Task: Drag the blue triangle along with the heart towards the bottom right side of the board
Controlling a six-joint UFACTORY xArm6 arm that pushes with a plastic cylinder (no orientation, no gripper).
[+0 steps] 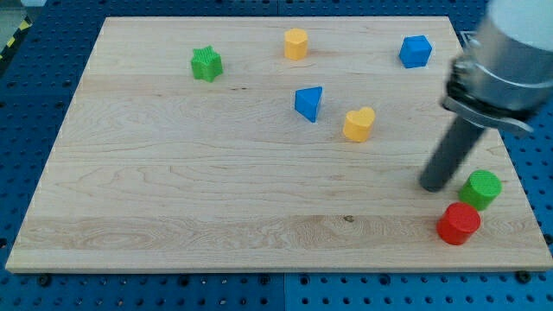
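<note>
The blue triangle [308,103] lies a little above the board's middle. The yellow heart [359,123] sits just to its lower right, a small gap apart. My tip [431,186] rests on the board at the view's right, well to the lower right of the heart and just left of the green cylinder [480,188]. It touches neither the triangle nor the heart.
A red cylinder [458,224] sits near the bottom right corner, below the green one. A blue cube [415,51] is at the top right, a yellow hexagonal block [295,43] at top centre, a green star [206,64] at top left. The wooden board [173,190] lies on a blue pegboard.
</note>
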